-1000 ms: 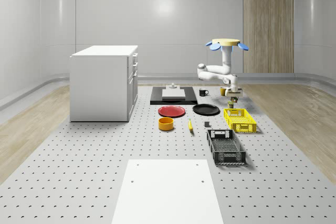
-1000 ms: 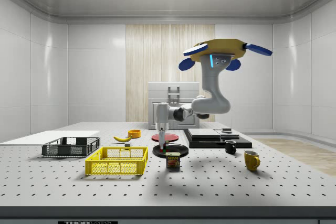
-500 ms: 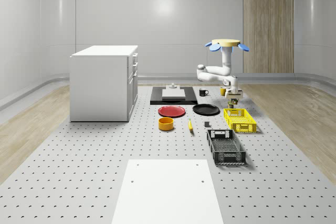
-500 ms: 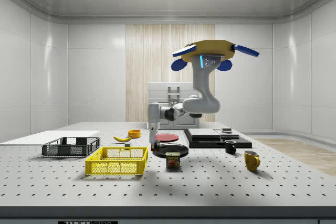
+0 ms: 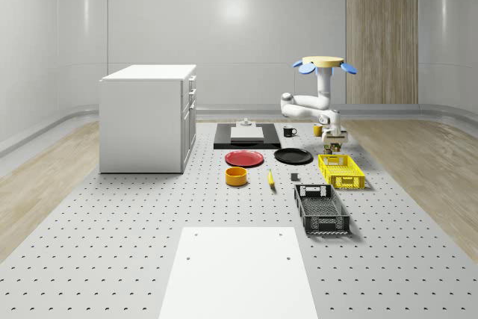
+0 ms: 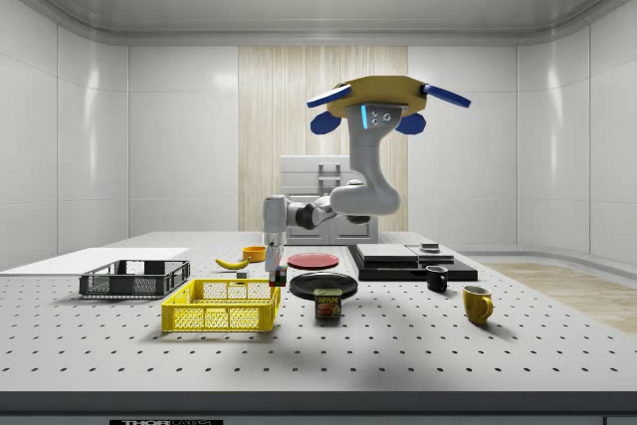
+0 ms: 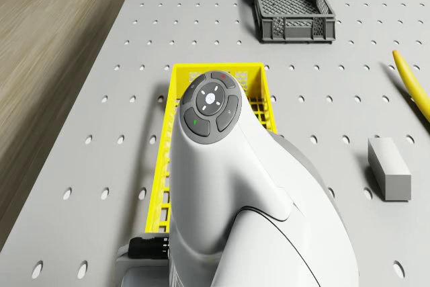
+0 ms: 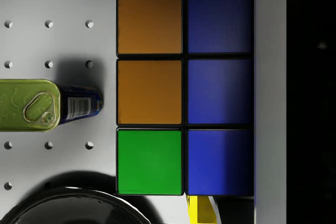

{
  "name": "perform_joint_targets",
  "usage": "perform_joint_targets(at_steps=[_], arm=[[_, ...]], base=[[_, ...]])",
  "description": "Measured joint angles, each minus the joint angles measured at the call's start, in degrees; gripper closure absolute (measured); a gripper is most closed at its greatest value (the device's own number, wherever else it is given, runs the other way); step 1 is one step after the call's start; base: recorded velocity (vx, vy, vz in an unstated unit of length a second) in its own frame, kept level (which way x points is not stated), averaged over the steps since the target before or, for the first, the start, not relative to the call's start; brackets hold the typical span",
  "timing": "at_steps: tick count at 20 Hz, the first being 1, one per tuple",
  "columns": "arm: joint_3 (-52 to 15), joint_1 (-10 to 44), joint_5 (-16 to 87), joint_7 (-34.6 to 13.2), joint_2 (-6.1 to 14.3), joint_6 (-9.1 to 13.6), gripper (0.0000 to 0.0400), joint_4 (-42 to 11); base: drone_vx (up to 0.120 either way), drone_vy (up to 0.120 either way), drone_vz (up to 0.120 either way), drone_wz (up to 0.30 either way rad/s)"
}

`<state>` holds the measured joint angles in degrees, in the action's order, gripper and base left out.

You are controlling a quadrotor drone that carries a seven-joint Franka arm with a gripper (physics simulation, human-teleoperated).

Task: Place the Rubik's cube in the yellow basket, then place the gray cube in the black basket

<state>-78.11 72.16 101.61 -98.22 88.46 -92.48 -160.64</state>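
1. The drone (image 6: pixel 383 99) hovers above the perforated desk (image 5: pixel 134 214), over the ground between the black plate (image 5: pixel 293 156) and the yellow mug (image 6: pixel 477 304); its white arm (image 6: pixel 350 196) reaches out toward the side view's left.
2. The claw (image 6: pixel 274 264) hangs at the near end of the yellow basket (image 6: pixel 222 306), just above its rim, pointing straight down.
3. It is pinching the Rubik's cube (image 8: pixel 184 92): in the wrist view the cube sits pressed against the dark finger, with orange, green and blue squares facing the camera. Its faces lie square to the claw — no tilt visible. A cube has no long axis to speak of.
4. In that same view a tin can (image 8: pixel 47 105) stands upright on the desk below, and the black plate's rim curves in at one corner; a scrap of yellow basket wall peeks out under the cube.
5. The gray cube (image 7: pixel 389 168) rests on the desk, well apart from the claw, between the yellow basket and the banana (image 7: pixel 413 83). It reads as a short block, its long side running parallel to the yellow basket's long side.
6. The black basket (image 7: pixel 289 1) lies beyond the yellow one, offset sideways — both long axes roughly parallel.
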Motion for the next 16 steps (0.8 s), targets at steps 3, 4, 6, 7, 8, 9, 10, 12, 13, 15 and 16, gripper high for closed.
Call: perform_joint_targets(at_steps=[3, 4, 6, 7, 8, 9, 10, 12, 13, 15, 16], arm=[[0.0, 0.0, -0.1, 0.0, 0.1, -0.1, 0.0075, 0.0], [0.0, 0.0, -0.1, 0.0, 0.2, -0.2, 0.0075, 0.0], [0.0, 0.1, -0.1, 0.0, 0.3, -0.3, 0.0075, 0.0], [0.0, 0.1, -0.1, -0.1, 0.3, -0.3, 0.0075, 0.0], [0.0, 0.1, -0.1, -0.1, 0.4, -0.3, 0.0075, 0.0], [0.0, 0.1, -0.2, -0.1, 0.4, -0.4, 0.0075, 0.0], [0.0, 0.1, -0.2, -0.1, 0.4, -0.4, 0.0075, 0.0], [0.0, 0.1, -0.2, -0.1, 0.5, -0.5, 0.0075, 0.0], [0.0, 0.1, -0.2, -0.1, 0.6, -0.5, 0.0075, 0.0], [-0.1, 0.1, -0.3, -0.1, 0.6, -0.6, 0.0075, 0.0], [-0.1, 0.1, -0.3, -0.1, 0.7, -0.6, 0.0075, 0.0]], base=[[0.120, 0.000, 0.000, 0.000], [0.120, 0.000, 0.000, 0.000], [0.120, 0.000, 0.000, 0.000], [0.120, 0.000, 0.000, 0.000], [0.120, 0.000, 0.000, 0.000], [0.120, 0.000, 0.000, 0.000], [0.120, 0.000, 0.000, 0.000], [0.120, 0.000, 0.000, 0.000], [0.120, 0.000, 0.000, 0.000], [0.120, 0.000, 0.000, 0.000], [0.120, -0.080, 0.000, 0.000]])
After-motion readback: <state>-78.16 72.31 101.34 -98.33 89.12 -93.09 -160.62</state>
